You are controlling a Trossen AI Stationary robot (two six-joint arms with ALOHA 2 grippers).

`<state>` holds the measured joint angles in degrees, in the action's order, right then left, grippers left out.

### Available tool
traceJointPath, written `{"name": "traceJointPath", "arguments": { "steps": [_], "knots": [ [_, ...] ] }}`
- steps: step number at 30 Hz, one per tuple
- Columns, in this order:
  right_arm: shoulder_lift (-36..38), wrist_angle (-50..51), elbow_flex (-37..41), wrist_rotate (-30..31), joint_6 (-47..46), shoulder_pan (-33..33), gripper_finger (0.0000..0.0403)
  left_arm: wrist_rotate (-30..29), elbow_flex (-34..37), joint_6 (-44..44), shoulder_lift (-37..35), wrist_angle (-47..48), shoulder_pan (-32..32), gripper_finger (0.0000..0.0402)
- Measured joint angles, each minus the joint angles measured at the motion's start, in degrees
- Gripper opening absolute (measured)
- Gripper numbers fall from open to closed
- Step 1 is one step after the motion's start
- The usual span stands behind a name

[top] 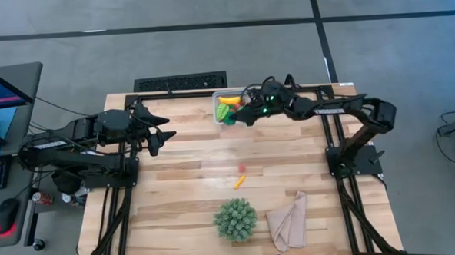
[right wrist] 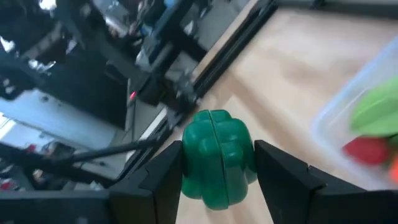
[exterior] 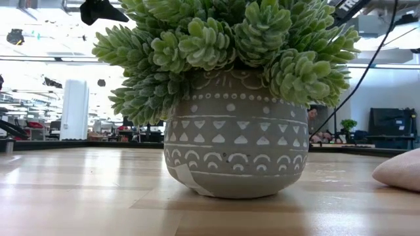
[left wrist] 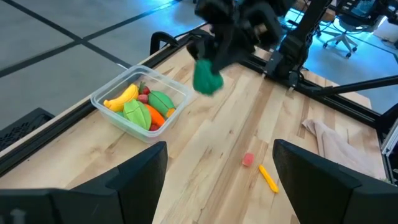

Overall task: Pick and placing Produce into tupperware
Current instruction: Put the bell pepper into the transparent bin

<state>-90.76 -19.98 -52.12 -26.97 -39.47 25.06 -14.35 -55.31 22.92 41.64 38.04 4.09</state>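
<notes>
Potted spiky plant [top: 235, 219] stands at the near edge of the tabletop [top: 190, 144], with a beige cloth [top: 288, 221] just beside it. A black box-like object lies past the far edge. Nothing stands between the right hand and the container.

Low view: the plant pot [exterior: 235, 144] fills the picture and hides the container and the toys; only a corner of the cloth [exterior: 399, 170] shows at the side.

High view: clear container [top: 228, 108] at the far edge, middle of the tabletop, already holding a yellow banana [top: 229, 100] and green pieces. Small red piece [top: 242, 169] and orange carrot [top: 239, 181] lie loose in the middle, close together and well apart from the container.

Left wrist view: container contents clearer, with banana, green leaf pieces [left wrist: 140, 112], red and orange bits. The red piece and carrot lie on bare wood.

Right hand [top: 246, 115] is clamped on a dark green ribbed vegetable [right wrist: 217, 158], one finger on each side; it hangs above the tabletop just beside the container's edge.

Left hand [top: 162, 130] hovers over the left side, fingers wide apart, empty.
</notes>
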Motion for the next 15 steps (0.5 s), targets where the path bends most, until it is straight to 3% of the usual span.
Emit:
{"name": "traceJointPath", "arguments": {
  "steps": [7, 15],
  "knots": [
    [3.0, 6.8, 0.0, 3.0, 4.3, 6.4, 0.0178, 0.0, 0.0, 0.3, 0.0, 0.0, 0.0, 0.0284],
    [1.5, 8.9, 0.0, 7.5, 5.6, 11.9, 0.0180, -0.9, 0.0, 0.4, 0.2, 0.0, 0.0, 0.0284]
  ]
}}
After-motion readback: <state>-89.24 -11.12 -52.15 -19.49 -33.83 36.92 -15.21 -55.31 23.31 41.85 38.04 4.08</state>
